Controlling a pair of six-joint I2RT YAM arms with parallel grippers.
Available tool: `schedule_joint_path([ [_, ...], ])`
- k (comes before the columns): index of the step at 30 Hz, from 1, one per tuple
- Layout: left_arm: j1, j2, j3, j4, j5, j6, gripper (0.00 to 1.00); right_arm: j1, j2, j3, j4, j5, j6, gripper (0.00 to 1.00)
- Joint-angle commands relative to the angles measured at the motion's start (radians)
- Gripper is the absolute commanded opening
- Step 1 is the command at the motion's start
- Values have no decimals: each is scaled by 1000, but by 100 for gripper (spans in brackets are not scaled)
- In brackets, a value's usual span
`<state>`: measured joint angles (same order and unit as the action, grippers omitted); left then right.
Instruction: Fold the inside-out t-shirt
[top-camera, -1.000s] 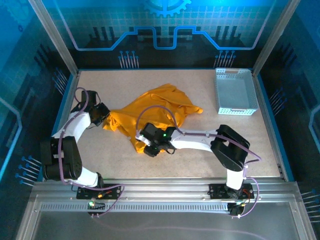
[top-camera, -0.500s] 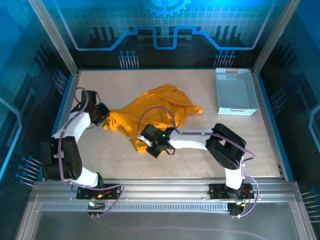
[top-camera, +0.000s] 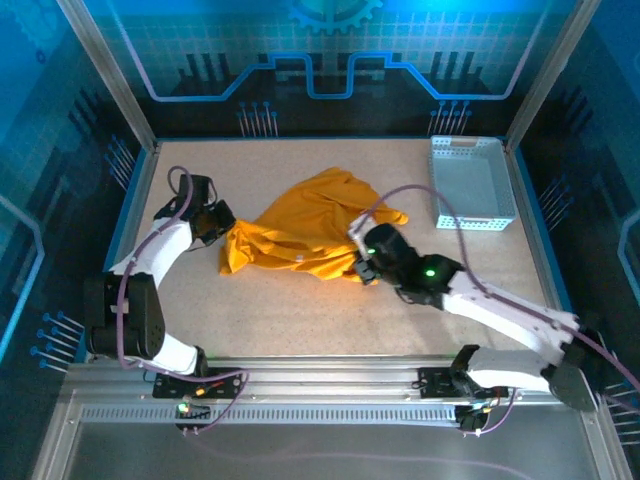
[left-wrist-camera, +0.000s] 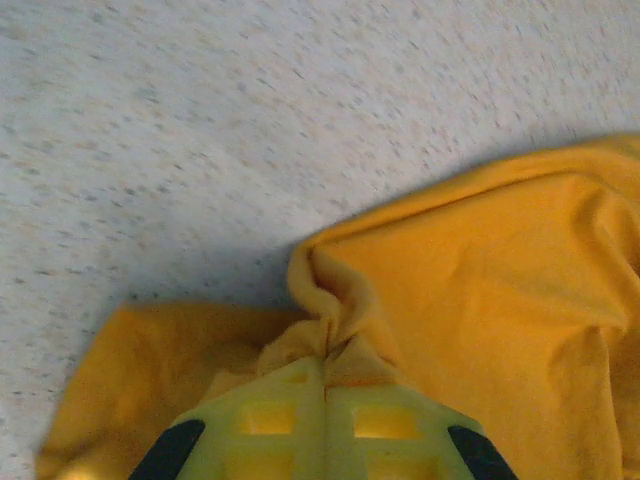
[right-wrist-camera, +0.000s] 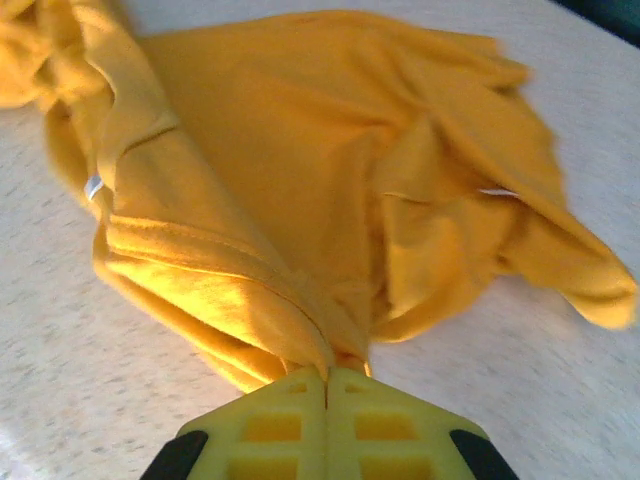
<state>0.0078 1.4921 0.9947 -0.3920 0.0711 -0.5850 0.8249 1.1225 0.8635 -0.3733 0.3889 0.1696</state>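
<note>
**Orange-yellow fabric t-shirt (top-camera: 305, 230) pinched at both ends**

Near the speckled beige tabletop's (top-camera: 300, 310) left edge we see the left gripper (top-camera: 215, 222) clamped on the shirt, which lies bunched mid-table. Its wrist view shows the fingers (left-wrist-camera: 280, 430) biting a gathered fold. The right gripper (top-camera: 362, 268) pinches the near-right hem, and its wrist view adds a white tag (right-wrist-camera: 93, 187). A pale perforated plastic basket (top-camera: 470, 185) sits at the far right corner, blue-lit panels (top-camera: 330, 50) beyond.

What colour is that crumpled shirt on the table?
Plain orange-yellow, no print; the t-shirt shows best in the right wrist view.
</note>
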Motion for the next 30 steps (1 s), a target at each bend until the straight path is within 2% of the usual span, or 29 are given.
schedule_joint_path([
  [1,-49,14,21,-22,37,74,0,-113,-116,-77,-2,-66,86,0],
  [4,-94,29,35,-39,32,111,10,-230,-137,-101,-9,-158,153,0],
  [6,-116,16,28,-59,-10,119,18,-289,-119,-112,-10,-211,195,0],
  [9,-134,-65,-19,-73,-95,120,47,-331,-97,-120,0,-249,227,0],
  [13,-176,-210,-86,-104,-169,117,55,-383,-75,-113,11,-310,252,0],
  [17,-276,-336,-131,-141,-201,92,57,-401,-51,-90,5,-324,245,0],
  [20,-392,-340,-105,-198,-284,94,53,-408,-40,-85,9,-335,245,0],
  [27,-565,-97,8,-239,-395,56,51,-411,-55,-91,11,-328,239,0],
  [30,-622,-13,64,-209,-401,53,51,-411,-52,-92,11,-333,241,0],
])
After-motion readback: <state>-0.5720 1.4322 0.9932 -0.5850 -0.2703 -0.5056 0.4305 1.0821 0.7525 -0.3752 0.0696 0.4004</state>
